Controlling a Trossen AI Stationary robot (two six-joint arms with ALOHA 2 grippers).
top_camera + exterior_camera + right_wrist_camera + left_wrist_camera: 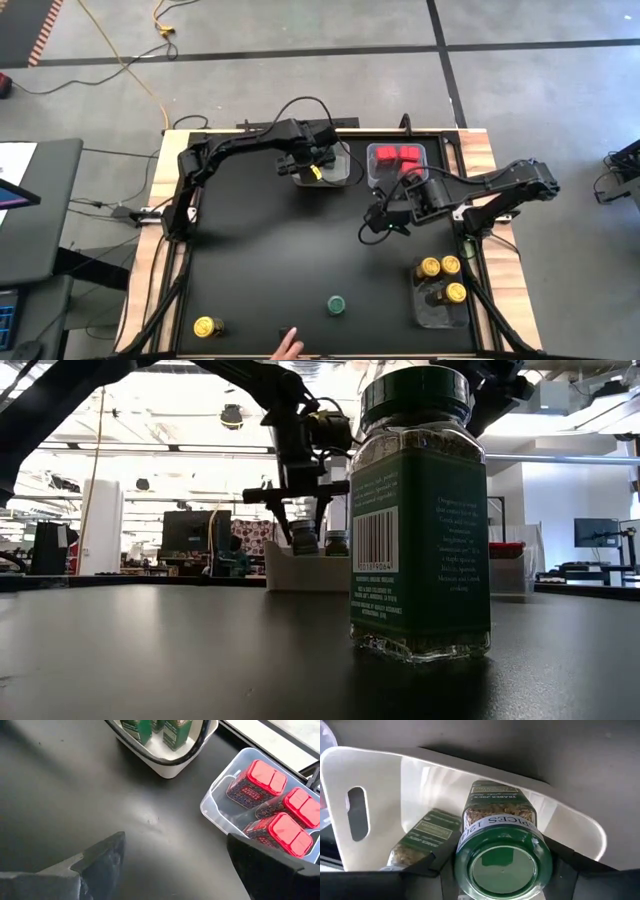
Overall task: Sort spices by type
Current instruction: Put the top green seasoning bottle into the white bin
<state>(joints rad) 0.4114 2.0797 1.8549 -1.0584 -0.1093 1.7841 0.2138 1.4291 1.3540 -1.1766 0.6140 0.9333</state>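
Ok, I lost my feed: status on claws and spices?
Left claw shut on green-lidded jar, over white bin. Right claw open, empty. Loose green jar, yellow jar; hand at table edge.

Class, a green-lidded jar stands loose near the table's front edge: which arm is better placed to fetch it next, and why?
The right. Its gripper is open and empty over bare table, nearer the loose green-lidded jar. The left gripper is busy, shut on another green jar over the white bin.

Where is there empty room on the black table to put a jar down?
The middle of the table is bare, between the white bin and the loose green-lidded jar. It is crowded at the red-box bin and the yellow-jar bin.
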